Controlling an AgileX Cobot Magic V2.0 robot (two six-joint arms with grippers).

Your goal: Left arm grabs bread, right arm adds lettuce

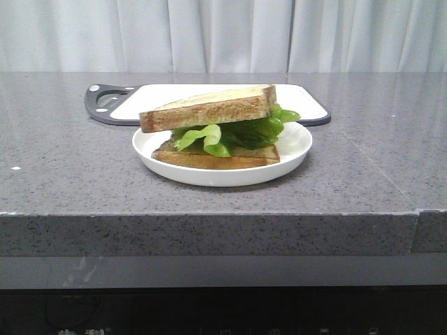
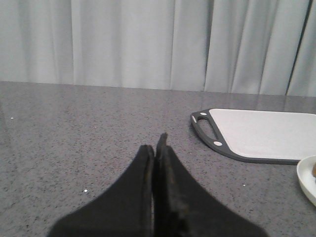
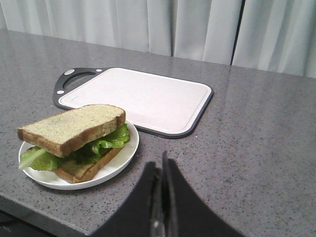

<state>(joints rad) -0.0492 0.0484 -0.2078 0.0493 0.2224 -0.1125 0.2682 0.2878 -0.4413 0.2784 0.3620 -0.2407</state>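
On the grey speckled countertop (image 1: 70,160) sits a round white plate (image 1: 297,143), and on it a finished stack: a bottom slice of toast (image 1: 209,160) lying flat, the lettuce (image 1: 237,132) spread over it with a pale green ruffle curling out at the front and a darker tip poking out on the right, and the bread (image 1: 209,110) laid on top, tilted so its right end rides higher. The top slice shows a golden-brown crust and a pale, dark-speckled face. Just behind the plate lies a white cutting board (image 1: 300,98) with a dark grey rim and handle at its left end. Neither arm shows in the front view. From the left wrist view, the left gripper (image 2: 157,148) hangs over bare counter, its two tapered black fingers pressed together with nothing between them, well apart from the board and the plate's edge. From the right wrist view, the right gripper (image 3: 162,170) is likewise closed and empty, its fingertips near the plate but not touching it.
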